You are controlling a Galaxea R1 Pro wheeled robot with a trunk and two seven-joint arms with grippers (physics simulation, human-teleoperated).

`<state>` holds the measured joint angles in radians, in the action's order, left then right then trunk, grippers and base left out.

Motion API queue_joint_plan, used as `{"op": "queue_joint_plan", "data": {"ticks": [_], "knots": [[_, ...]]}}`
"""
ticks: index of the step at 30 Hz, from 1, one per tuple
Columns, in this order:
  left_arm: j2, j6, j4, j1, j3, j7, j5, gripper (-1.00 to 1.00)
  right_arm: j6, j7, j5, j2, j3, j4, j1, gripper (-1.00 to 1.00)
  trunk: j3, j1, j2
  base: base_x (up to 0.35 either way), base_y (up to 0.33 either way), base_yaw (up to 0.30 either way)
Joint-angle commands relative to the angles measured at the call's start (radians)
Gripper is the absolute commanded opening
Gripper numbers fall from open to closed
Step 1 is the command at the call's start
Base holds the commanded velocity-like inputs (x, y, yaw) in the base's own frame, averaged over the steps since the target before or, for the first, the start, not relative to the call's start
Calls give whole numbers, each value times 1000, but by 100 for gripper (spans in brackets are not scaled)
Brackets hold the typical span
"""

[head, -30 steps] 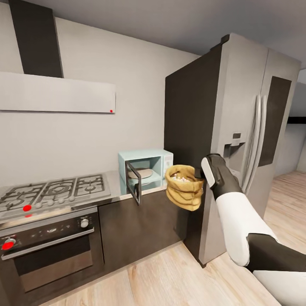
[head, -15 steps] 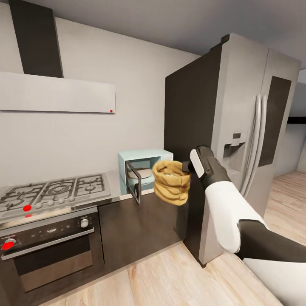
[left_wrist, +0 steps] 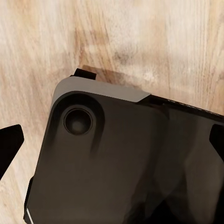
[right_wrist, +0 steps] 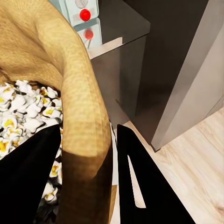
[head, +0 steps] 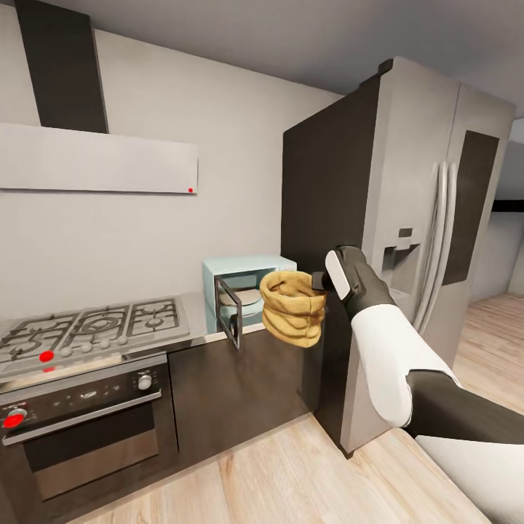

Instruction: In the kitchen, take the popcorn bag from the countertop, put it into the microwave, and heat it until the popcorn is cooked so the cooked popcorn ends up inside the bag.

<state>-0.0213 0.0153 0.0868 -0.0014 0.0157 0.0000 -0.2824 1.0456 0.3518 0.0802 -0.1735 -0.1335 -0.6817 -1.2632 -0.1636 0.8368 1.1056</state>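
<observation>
Gripping the popcorn bag (head: 293,317) by its rim, the right gripper (head: 318,282) hangs beside the microwave (head: 249,294), whose open door (head: 228,313) juts out ahead; left gripper's state unclear.

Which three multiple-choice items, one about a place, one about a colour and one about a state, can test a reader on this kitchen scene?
1. Where is the popcorn bag?
A. on the hob
B. in the air before the microwave
C. on the floor

2. What colour is the microwave's body?
A. pale mint-blue
B. red
C. black

3. How is the microwave door?
A. shut
B. open
C. removed

Answers: 1 B, the right end effector pinches the bag's rim; 2 A, its casing is pale blue; 3 B, the door is swung outward.
</observation>
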Motion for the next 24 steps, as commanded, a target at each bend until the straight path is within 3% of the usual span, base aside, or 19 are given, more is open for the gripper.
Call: {"op": "queue_joint_plan", "data": {"ticks": [1,14,21,24], "knots": [[0,2,1,0,1,0,-4,100,2,8,8,-1,-4,-1,-1,-100,-1,0,1,0,0,0],[0,2,1,0,1,0,-4,100,2,10,10,-1,-4,5,4,-100,-1,0,1,0,0,0],[0,2,1,0,1,0,-4,100,2,9,8,-1,-4,124,5,-100,-1,0,1,0,0,0],[0,2,1,0,1,0,-4,100,2,9,7,-1,-3,131,5,-100,-1,0,1,0,0,0]]}}
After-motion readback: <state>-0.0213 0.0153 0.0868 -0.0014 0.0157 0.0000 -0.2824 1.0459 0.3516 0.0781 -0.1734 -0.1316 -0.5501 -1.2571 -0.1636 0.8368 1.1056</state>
